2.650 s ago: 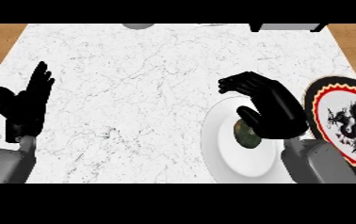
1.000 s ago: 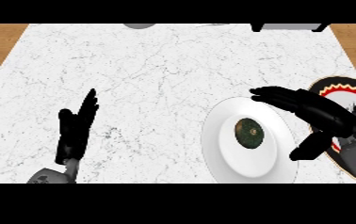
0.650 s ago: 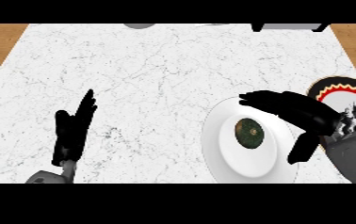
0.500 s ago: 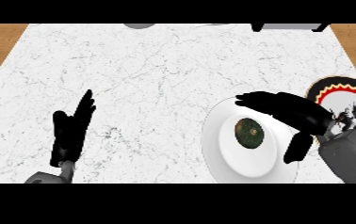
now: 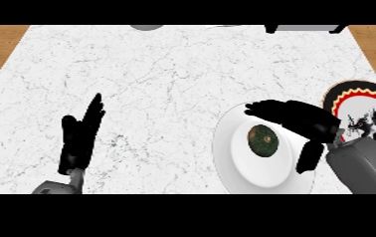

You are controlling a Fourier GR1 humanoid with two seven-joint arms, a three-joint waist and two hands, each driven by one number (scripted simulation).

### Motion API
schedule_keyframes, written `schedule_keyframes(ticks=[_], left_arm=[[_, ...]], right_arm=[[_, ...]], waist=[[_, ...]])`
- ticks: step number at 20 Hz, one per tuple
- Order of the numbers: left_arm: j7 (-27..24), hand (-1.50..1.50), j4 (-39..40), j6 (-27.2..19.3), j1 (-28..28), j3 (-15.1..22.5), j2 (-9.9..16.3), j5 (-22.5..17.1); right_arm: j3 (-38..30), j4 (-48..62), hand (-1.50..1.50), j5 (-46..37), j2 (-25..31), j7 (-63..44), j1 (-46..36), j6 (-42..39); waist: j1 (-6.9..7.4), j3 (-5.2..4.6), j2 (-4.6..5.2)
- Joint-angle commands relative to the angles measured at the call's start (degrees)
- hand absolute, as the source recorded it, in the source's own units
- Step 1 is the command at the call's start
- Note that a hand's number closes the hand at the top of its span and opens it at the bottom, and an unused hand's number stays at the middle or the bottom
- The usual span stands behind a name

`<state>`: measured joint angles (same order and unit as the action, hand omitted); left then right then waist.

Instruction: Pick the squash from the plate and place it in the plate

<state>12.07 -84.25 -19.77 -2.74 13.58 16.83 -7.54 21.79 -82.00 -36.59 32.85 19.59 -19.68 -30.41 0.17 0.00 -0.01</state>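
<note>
A dark green squash (image 5: 263, 141) lies in the middle of a plain white plate (image 5: 236, 165) at the lower right of the counter. My right hand (image 5: 301, 121) hovers over the plate's far right part, fingers stretched leftward above the squash and thumb hanging down at the plate's right rim; it is open and holds nothing. A second plate (image 5: 355, 110), black and red with a white centre and a dark figure, shows at the right edge behind that hand. My left hand (image 5: 79, 136) rests open at the lower left, fingers up.
The white marble counter (image 5: 169, 76) spreads across the view, with wooden floor at its top corners. A grey round object (image 5: 147, 27) and a dark-edged grey item (image 5: 301, 28) sit at the far edge.
My right hand is still over the white plate, its fingers reaching above the squash. The squash has stayed in place, and my left hand has moved right.
</note>
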Motion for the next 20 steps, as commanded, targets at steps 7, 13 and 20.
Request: schedule_keyframes(ticks=[7, 13, 20], left_arm=[[-3.59, 0.0, 7.14, 5.48, -3.04, -5.93, -2.32, 1.71], [-3.36, 0.0, 2.52, 5.06, 2.05, -5.13, -4.93, 5.66], [2.22, 0.0, 0.76, 4.07, -1.36, -6.26, -6.78, 7.71]], right_arm=[[-1.12, 8.88, -1.5, -9.29, -9.98, 1.91, -2.68, 0.5], [-3.15, 8.83, -1.5, -13.94, -10.31, 4.31, 0.29, 0.38], [-4.36, 10.7, 1.5, -18.03, -11.82, 11.04, -1.01, 6.42]], waist=[[0.07, -0.01, 0.1], [0.02, 0.0, 0.02], [-0.03, 0.01, 0.04]])
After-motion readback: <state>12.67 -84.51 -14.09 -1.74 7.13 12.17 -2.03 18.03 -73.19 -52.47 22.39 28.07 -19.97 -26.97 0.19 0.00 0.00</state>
